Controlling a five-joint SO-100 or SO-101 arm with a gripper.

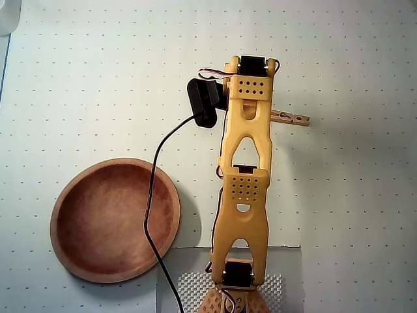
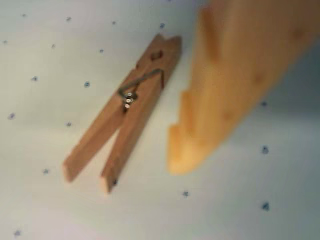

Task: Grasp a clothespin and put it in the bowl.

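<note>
The clothespin (image 2: 125, 112) is light-tan wood with a metal coil and lies flat on the dotted mat. In the overhead view its end (image 1: 291, 119) sticks out to the right from under the arm. My gripper (image 1: 257, 112) points down over it, mostly hidden by the yellow wrist. In the wrist view one orange finger (image 2: 225, 100) hangs just right of the clothespin without touching it. Nothing rests against that finger's inner face, and the other finger is out of frame. The reddish-brown wooden bowl (image 1: 70, 195) sits empty at the lower left, well away from the gripper.
A black camera (image 1: 203, 101) and its cable (image 1: 151, 195) hang left of the arm, and the cable crosses the bowl's right rim. The arm's base (image 1: 238, 287) stands on a grey pad at the bottom edge. A white dotted mat (image 1: 352, 215) covers the table.
</note>
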